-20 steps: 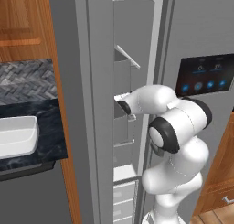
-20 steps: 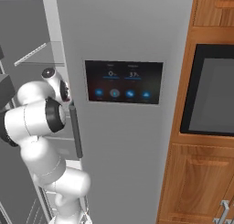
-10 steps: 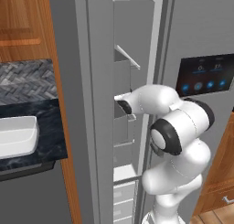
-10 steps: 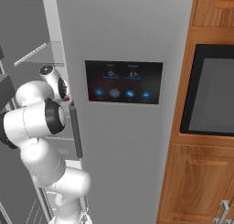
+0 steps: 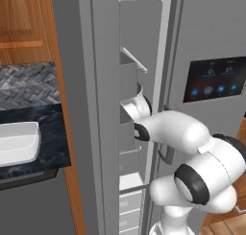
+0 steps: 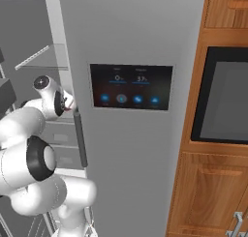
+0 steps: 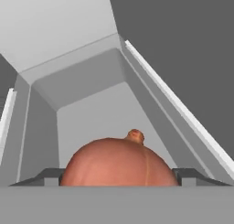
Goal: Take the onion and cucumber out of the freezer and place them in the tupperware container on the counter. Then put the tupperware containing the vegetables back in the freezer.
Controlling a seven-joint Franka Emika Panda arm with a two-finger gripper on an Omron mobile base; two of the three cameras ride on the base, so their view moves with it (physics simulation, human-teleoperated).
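Here, one white tupperware container [image 5: 17,142] sits on the dark counter [image 5: 45,159] at left. Rightward, the freezer [image 5: 132,133] stands open. Inside it, one onion [image 7: 119,162] lies between the gripper's [image 7: 119,176] spread, unclenched jaws.

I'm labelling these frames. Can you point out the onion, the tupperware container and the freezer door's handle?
onion [image 7: 119,163]: hand view, middle of its skin.
tupperware container [image 5: 18,142]: left base view, its white side wall.
handle [image 6: 81,139]: right base view, mid-bar.
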